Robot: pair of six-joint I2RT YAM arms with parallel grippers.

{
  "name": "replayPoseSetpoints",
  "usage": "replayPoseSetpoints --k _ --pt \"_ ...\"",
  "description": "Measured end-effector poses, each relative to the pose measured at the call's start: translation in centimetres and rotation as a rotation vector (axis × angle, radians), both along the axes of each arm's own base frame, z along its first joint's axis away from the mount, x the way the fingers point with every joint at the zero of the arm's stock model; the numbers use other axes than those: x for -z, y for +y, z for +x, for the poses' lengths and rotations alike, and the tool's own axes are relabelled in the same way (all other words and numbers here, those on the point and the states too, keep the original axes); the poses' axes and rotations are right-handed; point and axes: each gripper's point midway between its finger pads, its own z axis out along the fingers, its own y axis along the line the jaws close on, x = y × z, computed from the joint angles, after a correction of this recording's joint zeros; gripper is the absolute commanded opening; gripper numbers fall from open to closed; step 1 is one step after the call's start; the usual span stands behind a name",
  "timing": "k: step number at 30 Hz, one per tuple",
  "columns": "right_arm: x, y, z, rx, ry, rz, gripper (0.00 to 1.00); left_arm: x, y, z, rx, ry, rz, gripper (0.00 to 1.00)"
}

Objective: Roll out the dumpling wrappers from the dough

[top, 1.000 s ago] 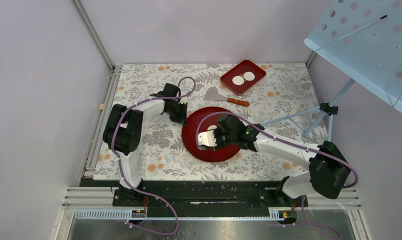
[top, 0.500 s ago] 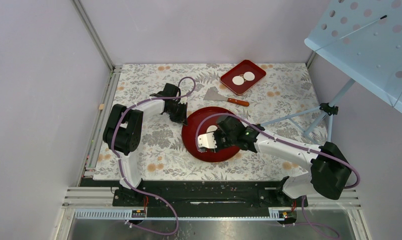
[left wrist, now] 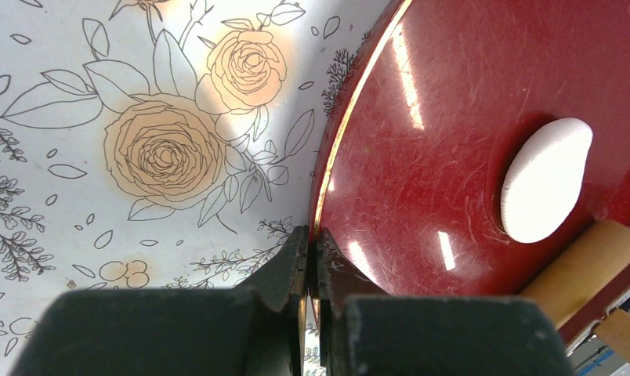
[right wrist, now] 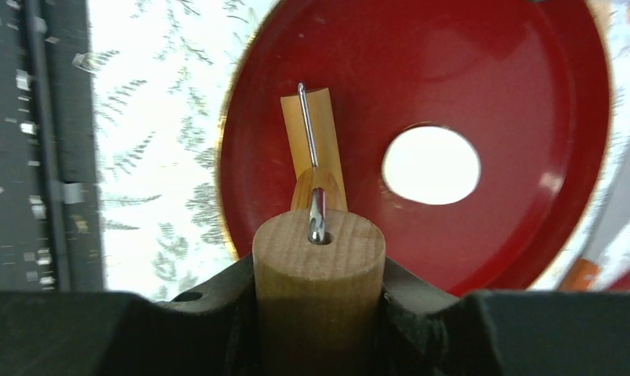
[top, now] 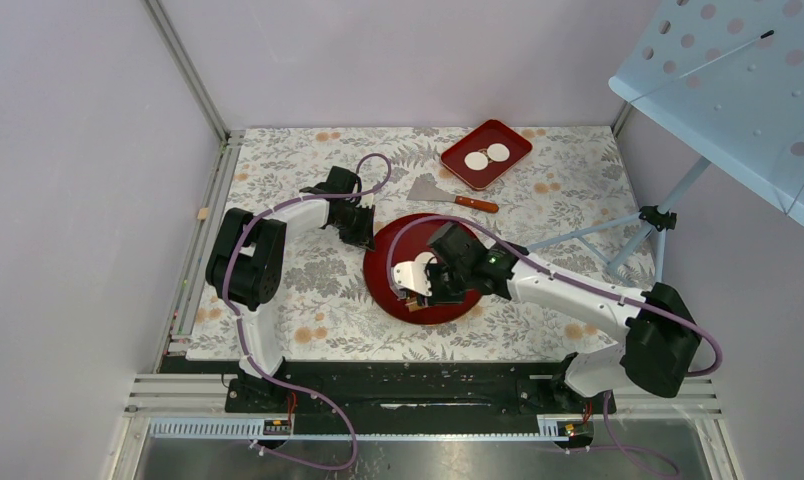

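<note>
The dough is a flattened white oval lying on the round red plate, also seen as the dough and the dough. My right gripper is shut on the wooden handle of a small roller. Its wooden barrel rests on the plate just in front of the dough. My left gripper is shut on the plate's left rim. Two dumpling wrappers lie in the red rectangular tray at the back.
A metal scraper with a wooden handle lies between the tray and the plate. A pale blue perforated panel on a stand overhangs the right side, and its legs reach onto the flowered mat.
My right arm has shifted a little toward the front over the plate, carrying the roller with it. The left arm has stayed on the rim.
</note>
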Motion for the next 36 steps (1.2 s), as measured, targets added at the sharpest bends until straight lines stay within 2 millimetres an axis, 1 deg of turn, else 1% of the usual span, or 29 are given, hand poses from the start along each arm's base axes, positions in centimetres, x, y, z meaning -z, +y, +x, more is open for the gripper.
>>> replayPoseSetpoints --k 5,8,9,10,12,15,16,18,20,21,22,24,26,29,32,36 --pt "-1.0 -0.5 -1.9 0.142 0.155 -0.006 0.0 0.0 0.0 0.0 0.0 0.001 0.0 0.0" --pt "-2.5 -0.1 -1.7 0.249 0.224 0.042 0.0 0.0 0.0 0.0 0.0 0.001 0.0 0.0" --pt "-3.5 0.3 -1.2 0.299 0.253 0.082 0.0 0.0 0.0 0.0 0.0 0.001 0.0 0.0" --pt "-4.4 0.5 -0.7 0.339 0.273 0.116 0.0 0.0 0.0 0.0 0.0 0.001 0.0 0.0" --pt "-6.7 0.9 1.1 0.446 0.318 0.204 0.0 0.0 0.0 0.0 0.0 0.001 0.0 0.0" --pt "-10.0 1.3 5.0 0.631 0.373 0.34 0.0 0.0 0.0 0.0 0.0 0.001 0.0 0.0" --pt "-10.7 1.3 6.5 0.7 0.395 0.379 0.0 0.0 0.0 0.0 0.0 0.001 0.0 0.0" --pt "-11.2 1.2 8.9 0.83 0.458 0.438 0.0 0.0 0.0 0.0 0.0 0.001 0.0 0.0" --pt "-10.5 0.9 10.9 0.954 0.534 0.466 0.0 0.0 0.0 0.0 0.0 0.001 0.0 0.0" --pt "-9.6 0.7 11.8 1.025 0.581 0.47 0.0 0.0 0.0 0.0 0.0 0.001 0.0 0.0" --pt "-8.8 0.4 12.2 1.078 0.612 0.462 0.0 0.0 0.0 0.0 0.0 0.001 0.0 0.0" --pt "-6.4 -0.4 13.1 1.206 0.67 0.432 0.0 0.0 0.0 0.0 0.0 0.001 0.0 0.0" --pt "-4.6 -0.9 13.2 1.293 0.698 0.4 0.0 0.0 0.0 0.0 0.0 0.001 0.0 0.0" --pt "-2.8 -1.8 12.5 1.383 0.713 0.358 0.0 0.0 0.0 0.0 0.0 0.001 0.0 0.0" --pt "-1.7 -2.7 12.3 1.44 0.692 0.336 0.0 0.0 0.0 0.0 0.0 0.001 0.0 0.0" --pt "-1.5 -3.4 12.4 1.47 0.657 0.336 0.0 0.0 0.0 0.0 0.0 0.001 0.0 0.0"
